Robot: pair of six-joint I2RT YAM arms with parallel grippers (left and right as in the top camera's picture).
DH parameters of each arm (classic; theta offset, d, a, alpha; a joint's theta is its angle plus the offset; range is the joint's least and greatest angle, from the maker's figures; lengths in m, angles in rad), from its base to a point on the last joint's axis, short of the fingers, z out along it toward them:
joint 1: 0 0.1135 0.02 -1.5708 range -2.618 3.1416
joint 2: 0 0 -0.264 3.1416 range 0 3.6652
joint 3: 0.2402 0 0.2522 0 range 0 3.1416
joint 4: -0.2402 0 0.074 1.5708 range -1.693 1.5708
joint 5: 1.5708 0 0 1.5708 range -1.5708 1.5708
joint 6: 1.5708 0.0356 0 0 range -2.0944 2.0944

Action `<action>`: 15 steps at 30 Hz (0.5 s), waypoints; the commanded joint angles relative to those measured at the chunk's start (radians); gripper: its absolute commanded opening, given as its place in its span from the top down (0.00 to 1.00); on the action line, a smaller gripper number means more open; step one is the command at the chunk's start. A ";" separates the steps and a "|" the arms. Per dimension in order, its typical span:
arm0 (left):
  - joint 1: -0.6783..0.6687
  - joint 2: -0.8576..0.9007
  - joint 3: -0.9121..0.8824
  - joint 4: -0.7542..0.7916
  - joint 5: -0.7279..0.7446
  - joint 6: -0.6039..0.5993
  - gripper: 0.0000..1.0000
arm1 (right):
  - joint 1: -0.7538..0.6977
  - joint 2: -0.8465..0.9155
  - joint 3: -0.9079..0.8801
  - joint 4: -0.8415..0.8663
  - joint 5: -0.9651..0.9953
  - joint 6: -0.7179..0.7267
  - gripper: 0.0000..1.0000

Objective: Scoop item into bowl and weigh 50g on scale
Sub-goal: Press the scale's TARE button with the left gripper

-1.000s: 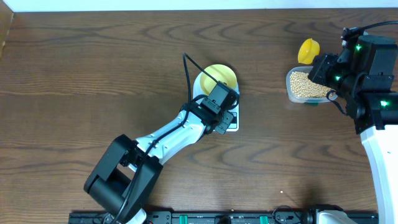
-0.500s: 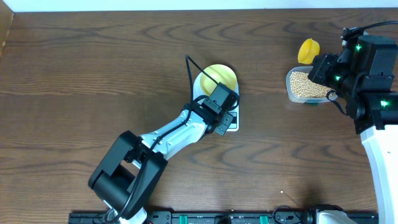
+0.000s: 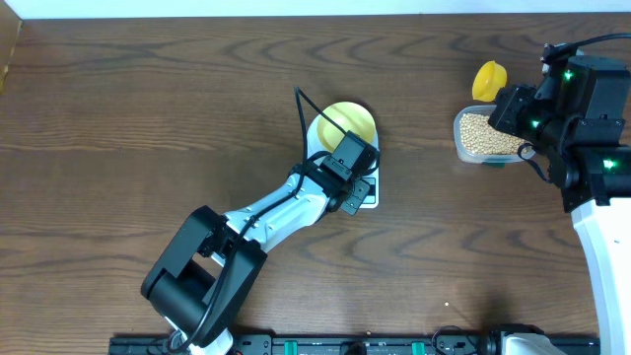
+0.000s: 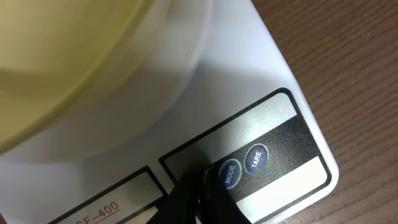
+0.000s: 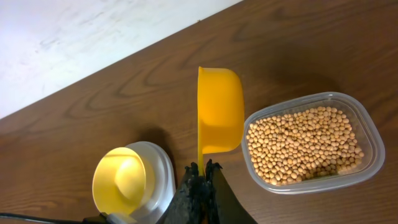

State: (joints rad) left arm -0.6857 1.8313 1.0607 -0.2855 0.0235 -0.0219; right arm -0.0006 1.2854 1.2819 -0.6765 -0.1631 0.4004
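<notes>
Colours, dark brown wood-grain worktop (image 3: 148, 118)
Pale yellow bowl (image 3: 357, 120); white scale (image 4: 249, 62), blue buttons (image 4: 256, 158); beige-tan beans (image 5: 305, 152); bright yellow spoon (image 5: 219, 109).

Smooth white plastic scale (image 4: 249, 68) on matt wood table (image 3: 148, 118).

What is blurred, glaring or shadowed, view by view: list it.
Left wrist: bowl blurred, too near; sheen on the panel of the scale. Right wrist: beans sharp, dark shadow on the table beside the spoon. Overhead: evenly lit, sharp.
</notes>
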 commanded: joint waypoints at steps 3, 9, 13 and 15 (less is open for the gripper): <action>0.000 0.041 -0.012 -0.023 -0.010 0.006 0.93 | -0.007 -0.004 0.025 -0.001 0.008 -0.016 0.99; 0.000 0.043 -0.012 -0.028 -0.010 0.006 0.93 | -0.007 -0.004 0.025 -0.001 0.008 -0.016 0.99; 0.000 0.044 -0.012 -0.034 -0.010 0.006 0.93 | -0.007 -0.004 0.025 -0.001 0.008 -0.017 0.99; 0.000 0.045 -0.012 -0.034 -0.010 0.006 0.92 | -0.007 -0.004 0.025 -0.001 0.008 -0.017 0.99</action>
State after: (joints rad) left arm -0.6857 1.8313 1.0607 -0.2943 0.0238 -0.0216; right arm -0.0006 1.2854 1.2819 -0.6765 -0.1631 0.4004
